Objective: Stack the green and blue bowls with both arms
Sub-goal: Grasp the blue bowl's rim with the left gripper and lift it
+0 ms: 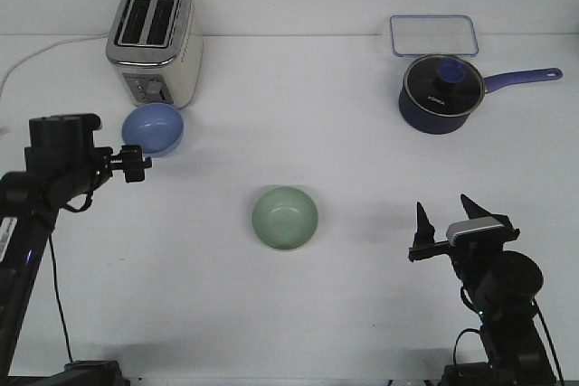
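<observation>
- Bright, even light falls from above over the white table [362, 314], which is nearly washed out.
- Shadows are soft and faint: a pale one lies right of the green bowl [285, 218], another beside the toaster [154, 42].
- The saucepan [441, 95] lid shows mild glare.
- Focus is sharp overall, slightly grainy.

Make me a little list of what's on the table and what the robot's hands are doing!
blue bowl: beside the toaster, upright, near the left gripper
green bowl: upright, alone mid-table
left gripper: near the blue bowl; grip unclear
right gripper: fingers apart, holding nothing
saucepan: far right, glass lid on
clear container: behind the saucepan
stacked: not yet
</observation>
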`<state>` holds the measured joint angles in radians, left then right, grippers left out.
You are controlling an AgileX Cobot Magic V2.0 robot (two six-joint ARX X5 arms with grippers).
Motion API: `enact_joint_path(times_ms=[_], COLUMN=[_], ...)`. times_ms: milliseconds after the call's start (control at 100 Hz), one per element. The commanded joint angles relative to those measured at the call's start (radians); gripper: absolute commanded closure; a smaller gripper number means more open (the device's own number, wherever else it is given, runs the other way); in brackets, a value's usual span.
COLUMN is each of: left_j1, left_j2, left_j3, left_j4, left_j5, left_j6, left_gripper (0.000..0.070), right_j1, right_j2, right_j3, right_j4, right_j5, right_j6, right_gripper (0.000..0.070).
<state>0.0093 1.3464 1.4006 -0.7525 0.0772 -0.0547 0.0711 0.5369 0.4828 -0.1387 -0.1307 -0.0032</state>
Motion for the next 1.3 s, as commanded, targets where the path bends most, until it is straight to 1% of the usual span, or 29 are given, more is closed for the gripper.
enact_joint_path(times_ms=[0, 110, 220, 430, 610, 960, 1120, 1290], left_j1=[0.005, 0.011, 0.024, 0.069, 0.097, 0.125, 0.128, 0.128], left_j2=[0.091, 0.229, 0.348, 0.515, 0.593, 0.717, 0.762, 0.797], left_j3=[0.095, 0.233, 0.343, 0.473, 0.487, 0.487, 0.487, 0.487], left_j4=[-0.016, -0.057, -0.079, -0.114, -0.106, -0.05, -0.023, 0.012], left_j5=[0.001, 0.001, 0.001, 0.001, 0.001, 0.003, 0.056, 0.058], left_j6=[0.002, 0.028, 0.075, 0.093, 0.116, 0.118, 0.118, 0.118], left_gripper=[0.0265, 0.0265, 0.0265, 0.0265, 0.0265, 0.0265, 0.0265, 0.0265], right_j1=[0.002, 0.002, 0.002, 0.002, 0.002, 0.002, 0.002, 0.002], right_j2=[0.0, 0.0, 0.0, 0.0, 0.0, 0.0, 0.0, 0.0], right_j3=[0.0, 0.0, 0.0, 0.0, 0.0, 0.0, 0.0, 0.0], right_j4=[0.011, 0.011, 0.011, 0.011, 0.011, 0.011, 0.011, 0.012], right_j5=[0.001, 0.001, 0.001, 0.001, 0.001, 0.001, 0.001, 0.001], right_j6=[0.007, 0.007, 0.007, 0.007, 0.007, 0.007, 0.007, 0.007], right_gripper=[0.0152, 0.0152, 0.0152, 0.0152, 0.0152, 0.0151, 0.0151, 0.0152])
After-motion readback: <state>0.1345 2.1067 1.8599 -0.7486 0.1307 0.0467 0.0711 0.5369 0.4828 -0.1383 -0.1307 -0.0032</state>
